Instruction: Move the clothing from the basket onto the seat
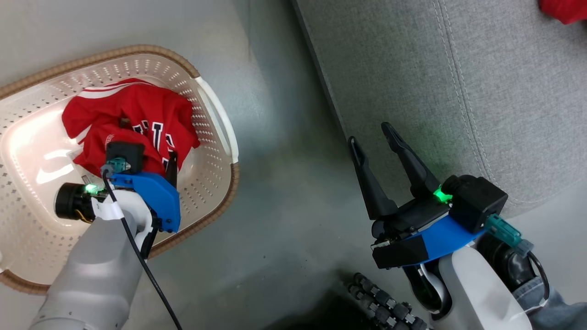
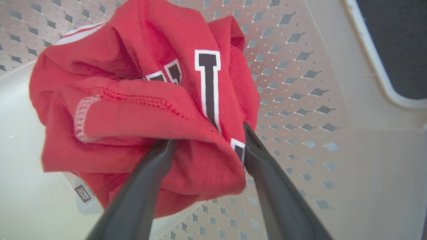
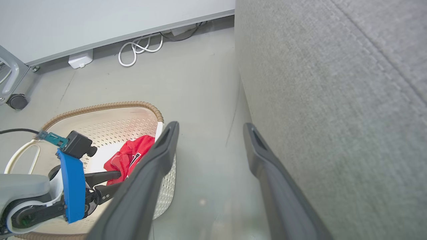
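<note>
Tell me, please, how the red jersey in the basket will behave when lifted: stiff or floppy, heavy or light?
Probably floppy: the red jersey lies crumpled in soft folds, so it should sag from wherever the left gripper pinches it. Likely light, being thin cloth. Loose folds may drag on the wall of the basket.

Looks like lab or test room fitted with home items: bare grey floor, plain white wall, loose white cable coiled at wall foot, caster at edge; grey upholstered seat, laundry basket beside.
</note>
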Controlling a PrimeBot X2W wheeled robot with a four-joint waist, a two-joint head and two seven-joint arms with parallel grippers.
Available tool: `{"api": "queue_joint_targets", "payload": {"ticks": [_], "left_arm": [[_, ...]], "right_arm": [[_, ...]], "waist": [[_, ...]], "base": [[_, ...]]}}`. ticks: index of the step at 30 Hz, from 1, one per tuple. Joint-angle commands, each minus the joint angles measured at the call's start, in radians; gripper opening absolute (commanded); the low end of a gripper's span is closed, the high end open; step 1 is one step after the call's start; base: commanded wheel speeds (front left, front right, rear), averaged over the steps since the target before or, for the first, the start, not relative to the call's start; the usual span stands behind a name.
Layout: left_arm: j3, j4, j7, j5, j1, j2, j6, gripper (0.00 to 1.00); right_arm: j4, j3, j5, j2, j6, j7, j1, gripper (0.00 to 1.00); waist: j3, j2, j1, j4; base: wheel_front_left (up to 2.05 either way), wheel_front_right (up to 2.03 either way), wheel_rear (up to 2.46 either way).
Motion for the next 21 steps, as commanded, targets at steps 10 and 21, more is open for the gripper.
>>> {"api": "queue_joint_targets", "payload": {"ticks": [10,21], "left_arm": [[-0.012,0.04,-0.029,0.007,-0.044,-0.001,0.041,0.2],[-0.026,0.058,-0.043,-0.002,-0.05,-0.017,0.027,0.0]], "right_arm": [[-0.001,0.009,0.014,0.002,0.0,-0.005,-0.002,1.0],[-0.005,0.003,0.001,0.002,0.0,-0.005,-0.002,1.0]], "waist": [[0.003,0.0,-0.0001,-0.009],[-0.007,0.0,-0.0001,0.005]], "base": [[0.0,0.0,0.0],[0.0,0.0,0.0]]}}
